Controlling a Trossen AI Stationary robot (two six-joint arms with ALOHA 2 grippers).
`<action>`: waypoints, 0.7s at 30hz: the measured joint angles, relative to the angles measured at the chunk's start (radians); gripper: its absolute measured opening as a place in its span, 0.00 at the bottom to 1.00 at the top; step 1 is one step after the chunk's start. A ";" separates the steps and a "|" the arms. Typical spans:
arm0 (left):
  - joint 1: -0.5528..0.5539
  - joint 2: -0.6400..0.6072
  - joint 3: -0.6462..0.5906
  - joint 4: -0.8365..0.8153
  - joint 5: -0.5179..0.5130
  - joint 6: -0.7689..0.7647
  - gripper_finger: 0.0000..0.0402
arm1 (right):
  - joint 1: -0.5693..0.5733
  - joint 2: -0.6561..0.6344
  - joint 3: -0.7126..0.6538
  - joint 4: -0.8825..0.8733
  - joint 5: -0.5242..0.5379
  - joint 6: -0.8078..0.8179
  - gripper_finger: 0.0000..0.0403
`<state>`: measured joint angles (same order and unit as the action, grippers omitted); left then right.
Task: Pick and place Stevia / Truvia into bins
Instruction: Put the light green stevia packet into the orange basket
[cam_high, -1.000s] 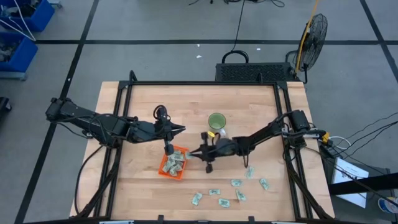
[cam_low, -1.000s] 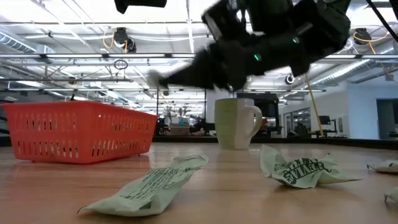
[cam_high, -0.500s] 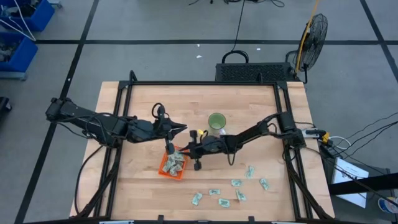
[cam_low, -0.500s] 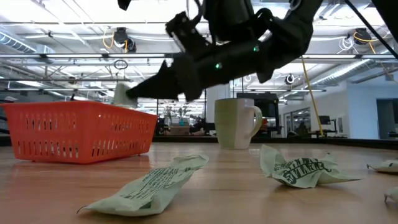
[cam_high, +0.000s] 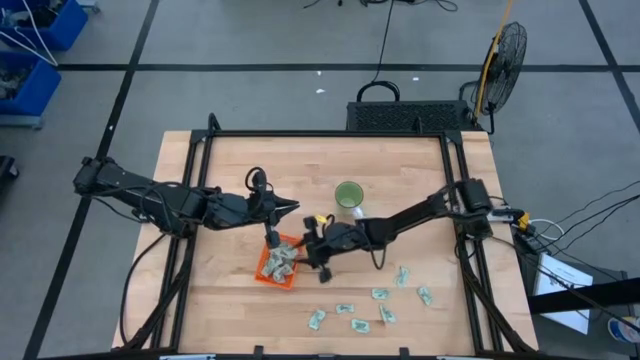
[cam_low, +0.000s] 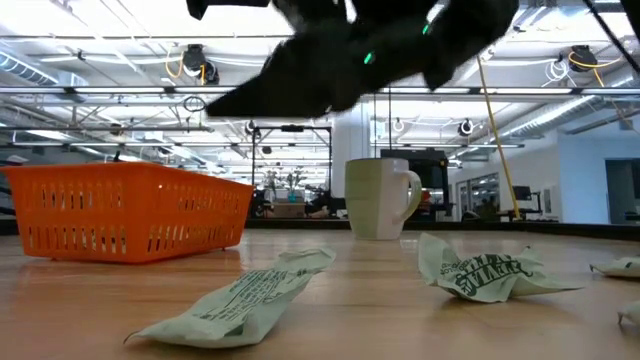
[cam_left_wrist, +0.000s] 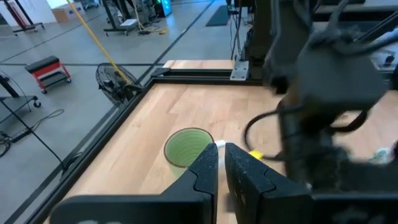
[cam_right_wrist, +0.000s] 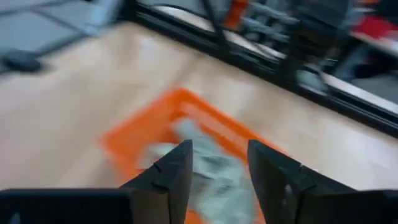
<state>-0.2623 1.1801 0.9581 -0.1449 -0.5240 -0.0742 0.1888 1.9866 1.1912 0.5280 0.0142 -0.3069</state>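
Nearest the table-level camera lie crumpled white-and-green paper sachets (cam_low: 245, 297), one flattish and one balled up beside it; from above, about seven such loose sachets are scattered on the pale wooden table (cam_high: 420, 170) near its front edge, well apart from the basket. Paper looks thin and creased, light, likely to slide or fold under a pinch. Mid-table: the small shallow orange plastic mesh basket (cam_high: 264, 268), already holding a heap of sachets (cam_high: 283, 258). The right gripper (cam_high: 308, 244) hangs just beside and above the basket's near rim; its wrist camera looks down between two dark fingers (cam_right_wrist: 175, 171) spread wide with nothing between them, sachets in the basket directly below. Judgement: this is the release step of one drop, sachet out of the jaws and in the bin. Next move calls for lifting clear of the rim and swinging back toward the loose sachets at the front, then a flat, low pinch on one piece. The left gripper (cam_high: 270, 236) waits over the basket's far edge, fingers (cam_left_wrist: 211, 171) narrow, nearly together, nothing seen held. Beyond the basket stands a round green ceramic mug (cam_high: 348, 195), untouched.
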 joint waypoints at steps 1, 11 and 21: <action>0.000 0.000 0.000 -0.002 0.000 0.000 0.09 | 0.010 -0.021 0.000 -0.034 -0.033 0.001 0.37; 0.000 0.000 0.000 -0.012 0.001 -0.018 0.09 | 0.109 -0.108 -0.001 -0.298 -0.440 0.082 0.38; -0.065 0.092 0.000 0.004 0.446 0.099 0.09 | 0.160 -0.106 -0.009 -0.336 -0.352 0.084 0.37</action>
<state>-0.3269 1.2723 0.9584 -0.1413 -0.0783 0.0244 0.3484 1.8802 1.1820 0.1919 -0.3382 -0.2234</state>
